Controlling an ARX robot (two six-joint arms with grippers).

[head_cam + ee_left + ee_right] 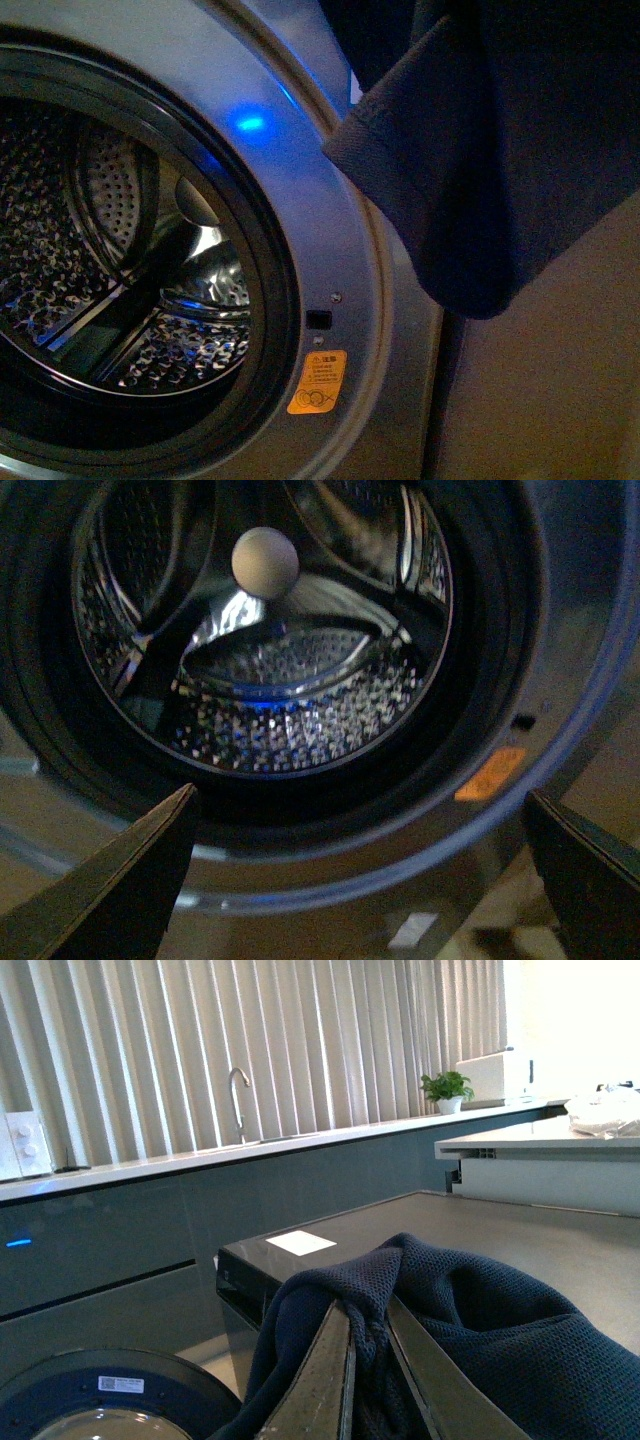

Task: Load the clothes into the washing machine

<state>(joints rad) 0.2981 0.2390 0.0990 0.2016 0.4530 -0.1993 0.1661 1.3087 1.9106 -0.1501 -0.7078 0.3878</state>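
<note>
The washing machine [330, 230] fills the front view, its round porthole open onto the shiny perforated drum [110, 290]. Dark navy clothes [500, 150] hang in folds at the upper right, beside and above the porthole rim. In the right wrist view my right gripper [368, 1322] is shut on a bunch of the clothes [480, 1330], which drape over both fingers. My left gripper [360, 815] is open and empty, its dark fingertips [150, 850] spread wide just in front of the drum [270, 660] opening.
An orange sticker [318, 382] sits on the machine's front below the door latch hole. A round pale knob [265, 562] shows inside the drum. A beige panel [560, 380] stands right of the machine. A grey counter [520, 1230] and sink tap [238, 1100] lie behind.
</note>
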